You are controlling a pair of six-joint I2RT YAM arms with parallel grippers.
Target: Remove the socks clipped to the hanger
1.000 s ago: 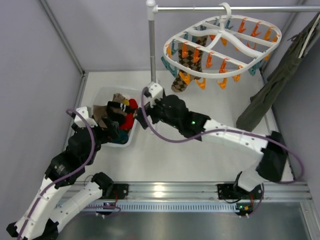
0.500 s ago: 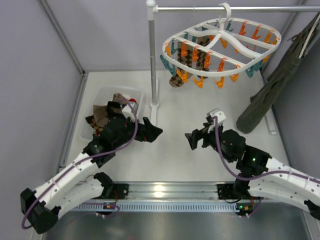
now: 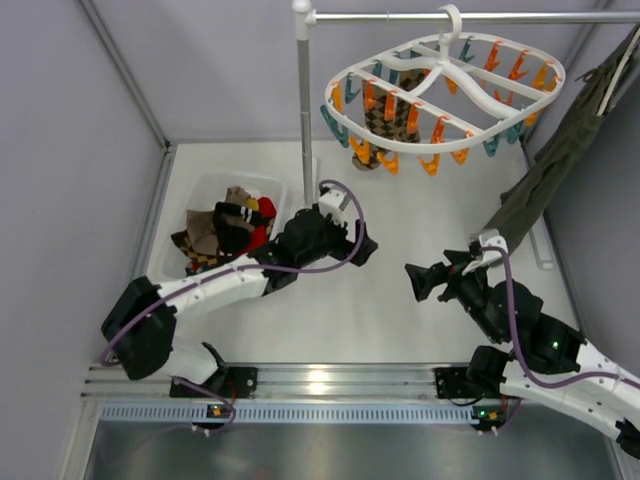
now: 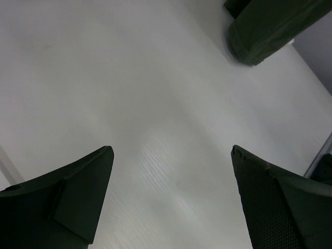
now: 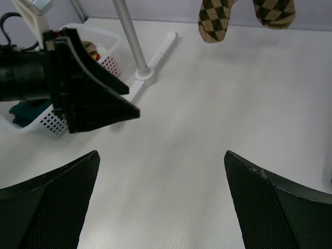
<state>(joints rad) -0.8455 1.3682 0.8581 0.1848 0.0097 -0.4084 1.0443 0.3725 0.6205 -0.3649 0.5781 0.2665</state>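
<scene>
Approach step: left hand (image 3: 356, 246) and right hand (image 3: 418, 281) gape empty above mid worktop (image 3: 400, 330); socks (image 3: 380, 120) hang clipped to hanger (image 3: 446, 75) near far edge. Next, probably: raise one, grip sock.

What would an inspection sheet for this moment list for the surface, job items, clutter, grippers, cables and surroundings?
Surface: white table, bare between the two arms.
Job's things: hanger hooked on the rail; argyle socks clipped under its left side; loose socks in the basket.
Clutter: olive garment hanging at right, its lower end reaching the table.
Grippers: left gripper open, empty, above the table; right gripper open, empty.
Cables: purple cables along both arms, one looping at the left wrist; no snag seen.
Surroundings: grey walls; metal pole beside the basket.
</scene>
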